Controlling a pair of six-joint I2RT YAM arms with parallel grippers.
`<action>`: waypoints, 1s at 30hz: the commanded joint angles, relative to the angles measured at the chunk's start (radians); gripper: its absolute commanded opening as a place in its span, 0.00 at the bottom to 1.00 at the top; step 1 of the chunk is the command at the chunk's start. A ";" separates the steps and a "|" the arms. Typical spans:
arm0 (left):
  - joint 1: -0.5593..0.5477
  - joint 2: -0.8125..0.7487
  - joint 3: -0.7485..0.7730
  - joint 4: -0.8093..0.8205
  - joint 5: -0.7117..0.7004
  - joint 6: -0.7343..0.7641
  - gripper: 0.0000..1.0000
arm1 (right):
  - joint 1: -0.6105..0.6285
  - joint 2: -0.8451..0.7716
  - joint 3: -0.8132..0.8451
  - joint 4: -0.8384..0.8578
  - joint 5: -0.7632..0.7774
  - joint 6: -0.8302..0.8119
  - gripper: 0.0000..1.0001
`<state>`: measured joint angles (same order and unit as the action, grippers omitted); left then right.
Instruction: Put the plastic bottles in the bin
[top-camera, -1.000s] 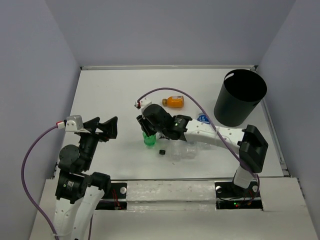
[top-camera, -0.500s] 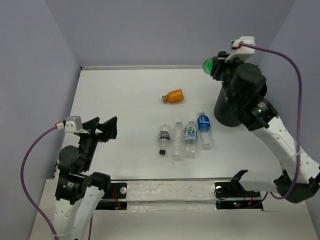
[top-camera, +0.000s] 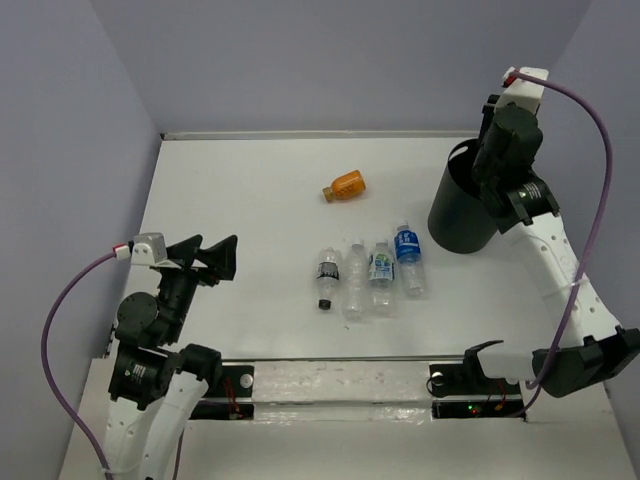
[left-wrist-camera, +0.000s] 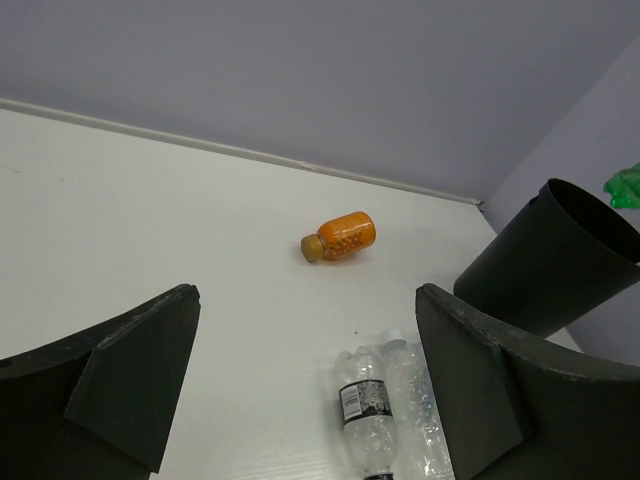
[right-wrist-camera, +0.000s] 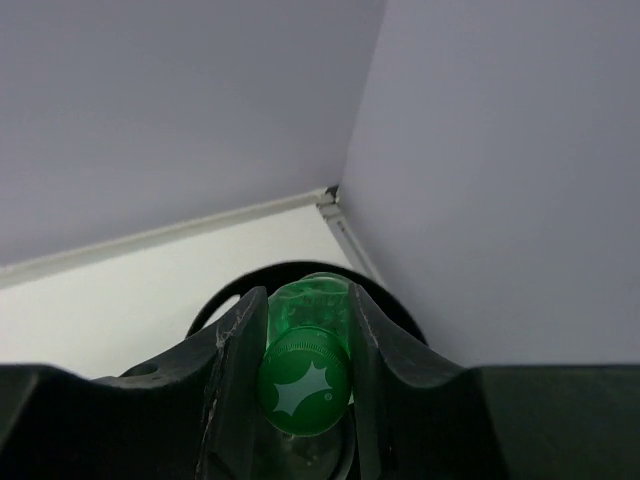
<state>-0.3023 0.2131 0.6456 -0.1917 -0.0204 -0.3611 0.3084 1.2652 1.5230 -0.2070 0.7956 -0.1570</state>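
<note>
right claw (right-wrist-camera: 302, 300) clenched on green bottle (right-wrist-camera: 304, 388) seemingly over bin (top-camera: 458, 215), left claw (left-wrist-camera: 306, 296) spread wide

We read no words or numbers anywhere. The small clear plastic bottle with the black label (left-wrist-camera: 363, 400) shows white print, too small to make out. The blue-labelled clear bottle (top-camera: 406, 247) and the blue-green-labelled clear bottle (top-camera: 380, 267) are blurred. The green plastic bottle (right-wrist-camera: 310, 305) carries a pale many-pointed star mark on its round cap (right-wrist-camera: 303, 385).
</note>
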 joint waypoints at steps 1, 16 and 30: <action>-0.009 0.008 0.017 0.032 -0.003 0.002 0.99 | -0.048 -0.032 -0.094 0.011 -0.061 0.068 0.00; -0.017 0.287 0.086 0.063 0.140 0.022 0.99 | -0.112 -0.010 -0.241 -0.017 -0.223 0.247 0.78; -0.231 1.087 0.489 0.202 0.065 0.184 0.99 | -0.112 -0.181 -0.184 -0.134 -0.674 0.381 0.83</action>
<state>-0.4675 1.1507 0.9783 -0.0711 0.1211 -0.3187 0.1974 1.1423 1.3220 -0.3233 0.3359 0.1596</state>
